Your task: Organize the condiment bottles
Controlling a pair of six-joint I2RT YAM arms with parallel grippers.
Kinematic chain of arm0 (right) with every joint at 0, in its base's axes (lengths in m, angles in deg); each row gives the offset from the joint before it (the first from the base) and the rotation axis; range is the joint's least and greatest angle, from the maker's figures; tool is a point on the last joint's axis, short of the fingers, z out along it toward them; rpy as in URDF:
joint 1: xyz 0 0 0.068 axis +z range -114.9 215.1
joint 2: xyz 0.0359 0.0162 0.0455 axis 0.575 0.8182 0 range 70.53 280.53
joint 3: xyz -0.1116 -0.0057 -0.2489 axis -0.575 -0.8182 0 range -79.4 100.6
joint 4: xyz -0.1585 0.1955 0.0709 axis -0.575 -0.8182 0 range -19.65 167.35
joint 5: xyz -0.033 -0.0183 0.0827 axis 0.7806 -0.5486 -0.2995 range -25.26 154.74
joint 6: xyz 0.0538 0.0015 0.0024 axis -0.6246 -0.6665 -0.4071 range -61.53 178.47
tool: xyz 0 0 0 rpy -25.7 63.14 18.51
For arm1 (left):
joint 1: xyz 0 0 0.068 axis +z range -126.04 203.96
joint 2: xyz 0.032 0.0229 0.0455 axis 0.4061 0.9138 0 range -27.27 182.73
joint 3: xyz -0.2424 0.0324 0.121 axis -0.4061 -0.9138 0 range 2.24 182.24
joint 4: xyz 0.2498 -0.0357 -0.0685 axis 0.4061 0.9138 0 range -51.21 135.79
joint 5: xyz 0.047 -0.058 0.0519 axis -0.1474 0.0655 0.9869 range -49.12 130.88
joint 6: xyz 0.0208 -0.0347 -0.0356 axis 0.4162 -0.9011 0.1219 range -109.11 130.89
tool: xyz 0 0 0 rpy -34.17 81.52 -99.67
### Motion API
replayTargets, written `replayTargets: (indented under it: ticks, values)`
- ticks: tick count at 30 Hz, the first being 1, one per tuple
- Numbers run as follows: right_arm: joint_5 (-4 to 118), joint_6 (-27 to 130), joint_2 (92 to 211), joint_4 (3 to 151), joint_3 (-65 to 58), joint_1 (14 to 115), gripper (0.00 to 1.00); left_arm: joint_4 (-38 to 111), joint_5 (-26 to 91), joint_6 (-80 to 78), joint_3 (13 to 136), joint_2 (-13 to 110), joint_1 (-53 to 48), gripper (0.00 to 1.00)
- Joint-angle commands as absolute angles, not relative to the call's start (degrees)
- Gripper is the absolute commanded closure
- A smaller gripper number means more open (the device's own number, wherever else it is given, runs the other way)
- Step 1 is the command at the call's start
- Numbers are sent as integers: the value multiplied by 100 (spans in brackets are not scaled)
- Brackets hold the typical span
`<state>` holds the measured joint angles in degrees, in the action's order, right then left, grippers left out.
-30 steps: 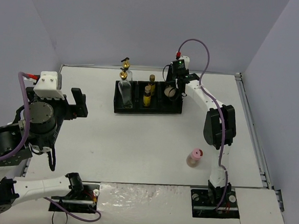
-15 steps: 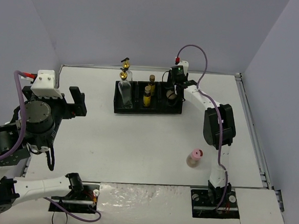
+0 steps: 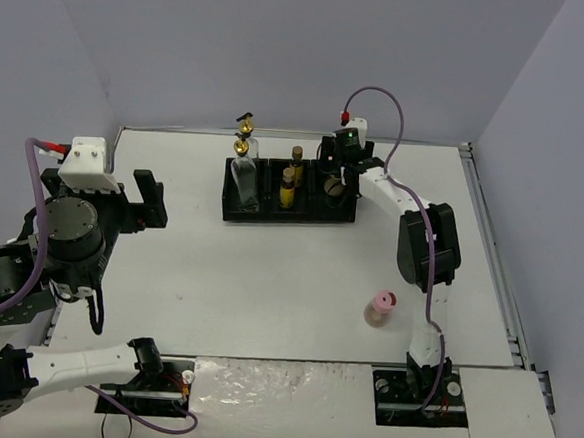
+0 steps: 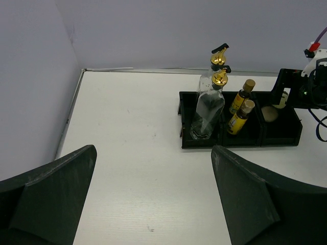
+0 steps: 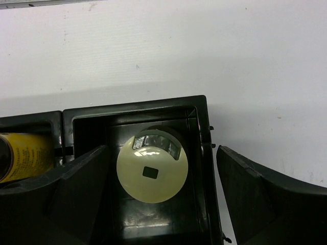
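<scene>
A black three-compartment tray [image 3: 287, 217] sits toward the far side of the white table [image 3: 218, 274]. Its left compartment holds two tall clear glass bottles with gold pourer tops [image 4: 207, 107], one behind the other and both upright. The middle compartment holds two small amber bottles with yellow labels [image 4: 239, 116], also upright and one behind the other.

The squat beige jar [image 5: 152, 172] lies tipped over in the right compartment, with its round lid facing sideways. The right gripper [image 5: 162, 148] hangs directly over it with the jaws spread wide. One finger is above the compartment, to one side of the jar. The other finger is beyond the tray's right wall (and higher than the wall). Neither finger touches the jar, and the gripper holds nothing. From the overhead camera, the right arm reaches across the table to that end of the tray.

The small pink jar [image 3: 379, 307] stands alone on the bare table, near the right arm's base and well apart from the tray.

The left gripper [image 4: 153, 150] is held above the left side of the table, far from the tray. Its jaws are wide apart and empty, with only tabletop showing between its dark fingers [image 4: 56, 189].
</scene>
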<state>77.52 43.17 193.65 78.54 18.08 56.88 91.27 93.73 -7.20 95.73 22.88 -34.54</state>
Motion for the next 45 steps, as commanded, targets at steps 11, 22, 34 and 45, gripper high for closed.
replayTargets:
  ticks: [11,22,34,45]
  values:
    - [8506,3669,16561,6830,502,5903,15,8817,9525,-637,9475,2220,-3466,8]
    - [9400,2075,14150,5915,-2157,6541,14,8354,9126,-651,9075,2212,-3466,8]
    - [10522,-581,13085,5048,-3932,7222,13,8177,8852,-617,8862,2151,-3475,8]
    - [10613,-1963,12563,4230,-4405,7777,12,8124,8799,-607,8661,2002,-3466,8]
